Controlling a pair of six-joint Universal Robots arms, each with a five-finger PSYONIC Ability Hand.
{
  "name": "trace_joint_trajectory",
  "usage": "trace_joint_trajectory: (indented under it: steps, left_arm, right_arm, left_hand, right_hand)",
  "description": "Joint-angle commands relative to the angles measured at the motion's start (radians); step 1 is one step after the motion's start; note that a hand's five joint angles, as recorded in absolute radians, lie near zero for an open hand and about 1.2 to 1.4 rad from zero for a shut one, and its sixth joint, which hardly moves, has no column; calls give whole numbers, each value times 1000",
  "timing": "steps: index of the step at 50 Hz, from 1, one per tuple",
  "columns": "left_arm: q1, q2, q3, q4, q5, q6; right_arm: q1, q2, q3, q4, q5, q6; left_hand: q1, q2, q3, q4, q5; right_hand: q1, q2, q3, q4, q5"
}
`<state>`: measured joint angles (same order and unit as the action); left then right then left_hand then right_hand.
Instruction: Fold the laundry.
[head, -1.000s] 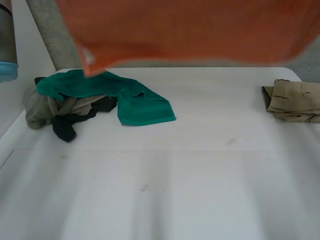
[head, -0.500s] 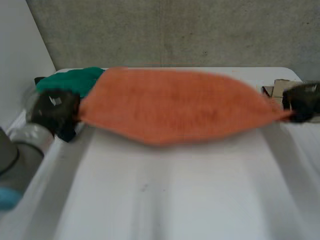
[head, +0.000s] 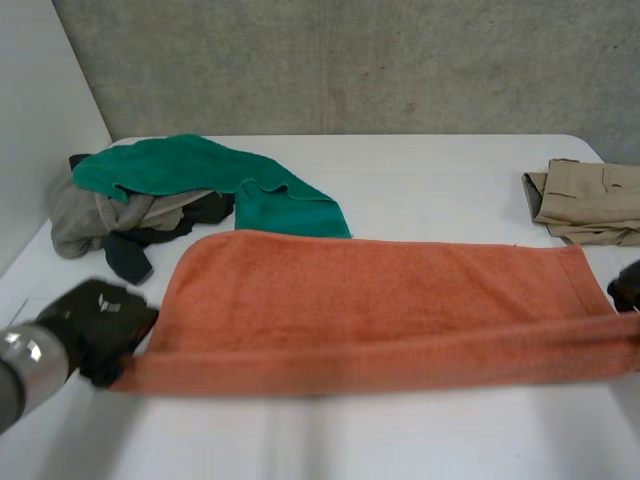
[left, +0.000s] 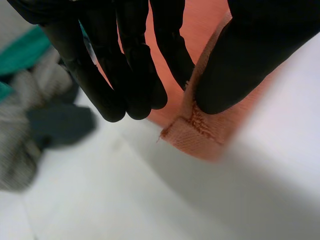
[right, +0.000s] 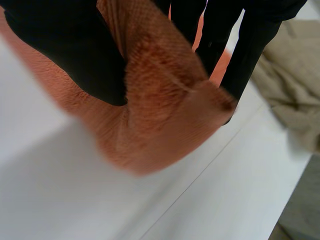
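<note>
An orange towel (head: 380, 300) lies stretched across the middle of the white table (head: 420, 180), its near edge lifted. My left hand (head: 95, 325) pinches the towel's near left corner (left: 192, 132) between thumb and fingers. At the table's right side, my right hand (head: 627, 288) grips the near right corner (right: 165, 95), the cloth bunched between thumb and fingers.
A pile of laundry sits at the back left: a green towel (head: 200, 175) over a grey garment (head: 75, 225) and a black one (head: 130, 255). A folded beige garment (head: 590, 200) lies at the back right (right: 295, 85). A white wall stands at the left.
The towel came down from in front of the camera and was drawn toward me; it now lies spread low over the table. Both hands moved nearer with its corners.
</note>
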<state>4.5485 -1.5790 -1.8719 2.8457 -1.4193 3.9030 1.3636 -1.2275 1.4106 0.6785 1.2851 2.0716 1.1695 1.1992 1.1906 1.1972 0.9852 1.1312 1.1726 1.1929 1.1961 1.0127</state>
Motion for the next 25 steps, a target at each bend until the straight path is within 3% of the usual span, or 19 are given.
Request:
trace_joint_trajectory:
  steps: [1,6,20,21,22,24,25]
  left_arm:
    - [-127,-255,236,254,-157,-106]
    - [-167,-441,429,354,-246,-103]
    - [-229,-762,813,359,-267,-34]
    - [-232,-783,839,357,-265,-37]
    - [-236,-794,852,356,-267,-36]
    - [-247,-805,859,353,-270,-37]
    - [-261,-806,855,354,-273,-42]
  right_arm:
    - [71,103,-44,-241,3,180]
    - [118,180,-90,-399,29,240]
    - [180,350,-265,-519,148,239]
    - [189,368,-277,-523,154,239]
    - [196,378,-283,-527,158,237]
    - [206,390,-291,-524,166,232]
    - [212,395,-294,-522,178,235]
  left_hand:
    - [227,197,206,199,237]
    - [227,197,206,199,237]
    - [227,197,206,199,237]
    - [224,195,203,196,234]
    - [-116,-146,-137,-144,-106]
    - [-943,-973,-964,-971,-933]
    - [-995,-1025,-1016,-1023,-985]
  right_hand:
    - [265,224,203,200,209]
    - [265,224,203,200,209]
    - [265,224,203,200,209]
    - [-694,-736,-756,-759,-750]
    - [-957,-998,-1018,-1022,-1013]
    - [-891,-932,-952,-956,-947]
    - [-957,-998,-1018,-1022,-1013]
